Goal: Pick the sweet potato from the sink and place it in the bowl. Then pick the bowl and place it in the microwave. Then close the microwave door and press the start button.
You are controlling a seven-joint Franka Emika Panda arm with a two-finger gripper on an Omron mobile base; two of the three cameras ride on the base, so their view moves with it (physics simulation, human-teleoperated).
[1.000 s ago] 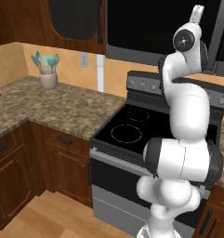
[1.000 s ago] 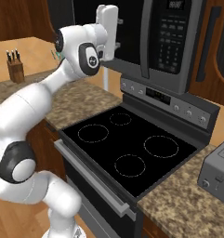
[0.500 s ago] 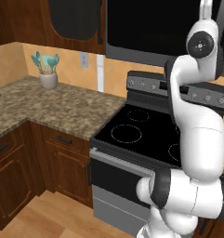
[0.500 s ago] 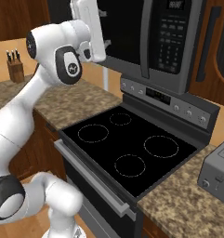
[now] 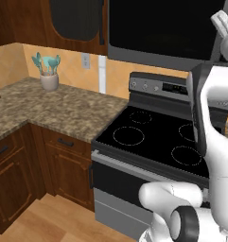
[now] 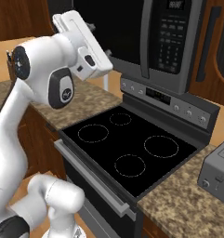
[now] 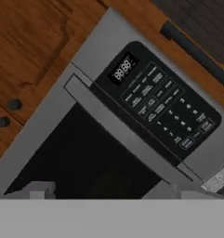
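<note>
Microwave door [image 6: 115,32] looks shut, dark glass over the stove [image 6: 127,148]. The gripper's jaws stand wide, holding nothing. Button panel [image 7: 164,109] sits on the microwave's right side. Buttons likely stiff and small: one fingertip, square-on, light push.

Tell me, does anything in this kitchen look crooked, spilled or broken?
Nothing stands out. The black over-range microwave has its dark glass door shut flush, the black glass-top stove is bare and clean, the speckled granite counter has no spills, and the white cup of teal utensils stands upright by the wall.
</note>
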